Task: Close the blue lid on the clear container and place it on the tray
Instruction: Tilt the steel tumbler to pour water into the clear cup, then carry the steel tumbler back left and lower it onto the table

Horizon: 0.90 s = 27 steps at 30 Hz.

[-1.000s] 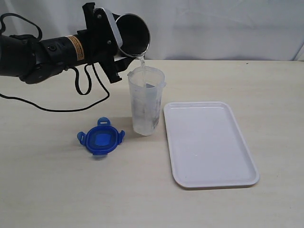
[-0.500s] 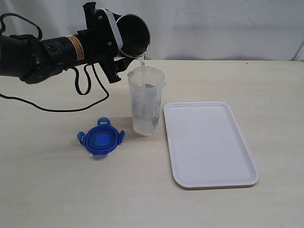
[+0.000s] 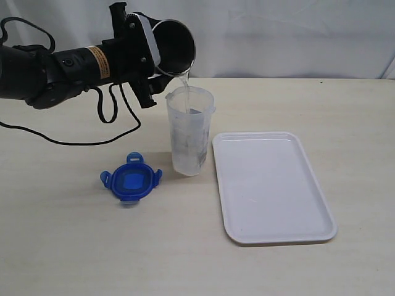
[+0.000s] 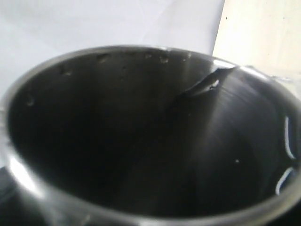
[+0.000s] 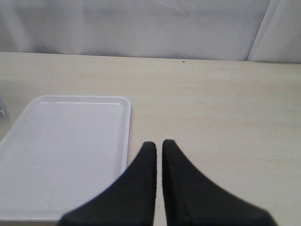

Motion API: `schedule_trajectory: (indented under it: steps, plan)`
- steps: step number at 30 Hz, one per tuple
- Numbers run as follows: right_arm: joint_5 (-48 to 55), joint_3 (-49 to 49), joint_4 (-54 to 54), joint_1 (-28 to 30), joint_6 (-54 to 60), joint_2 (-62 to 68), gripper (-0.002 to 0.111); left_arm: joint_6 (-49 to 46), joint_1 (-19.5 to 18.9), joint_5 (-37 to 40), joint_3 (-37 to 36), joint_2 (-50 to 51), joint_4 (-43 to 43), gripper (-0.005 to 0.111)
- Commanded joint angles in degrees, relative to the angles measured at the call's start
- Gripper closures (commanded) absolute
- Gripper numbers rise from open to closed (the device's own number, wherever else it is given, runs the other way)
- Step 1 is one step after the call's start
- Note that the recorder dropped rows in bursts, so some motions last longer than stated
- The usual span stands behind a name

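Little changes: the left gripper (image 3: 148, 48) still clamps the tipped steel tumbler (image 3: 174, 44), trickling water into the clear container (image 3: 189, 132) standing mid-tabletop beside the tray (image 3: 271, 185), while the right gripper (image 5: 159, 150) idles pinched shut, so the blue lid (image 3: 131, 178) lies nearby, unfitted.

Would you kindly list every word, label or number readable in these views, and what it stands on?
Nothing is legible.
On the left arm, the orange sticker: print too small to read.
On the clear container, a label: blurred, unreadable.
On the blue lid: no legible marking.
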<state>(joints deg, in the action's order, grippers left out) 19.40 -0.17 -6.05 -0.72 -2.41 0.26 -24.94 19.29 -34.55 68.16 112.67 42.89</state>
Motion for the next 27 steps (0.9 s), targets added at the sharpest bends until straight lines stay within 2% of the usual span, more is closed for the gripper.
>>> schedule_trajectory:
  steps: [1,4,14,19,27]
  plan:
    - [0.2,0.2,0.0,0.0,-0.1,-0.3,0.104,-0.5,0.1,-3.4,1.2,-1.2,-1.5,0.107]
    - [0.2,0.2,0.0,0.0,-0.1,-0.3,0.104,0.7,0.1,-3.4,1.2,-1.2,-1.5,0.107]
    - [0.2,0.2,0.0,0.0,-0.1,-0.3,0.104,26.0,0.1,0.9,1.2,-1.2,-1.6,0.107]
    - [0.2,0.2,0.0,0.0,-0.1,-0.3,0.104,35.9,-0.9,2.1,1.2,-1.2,-5.5,0.107]
    - [0.2,0.2,0.0,0.0,-0.1,-0.3,0.104,47.4,-7.1,-6.0,1.2,1.3,-11.6,0.107]
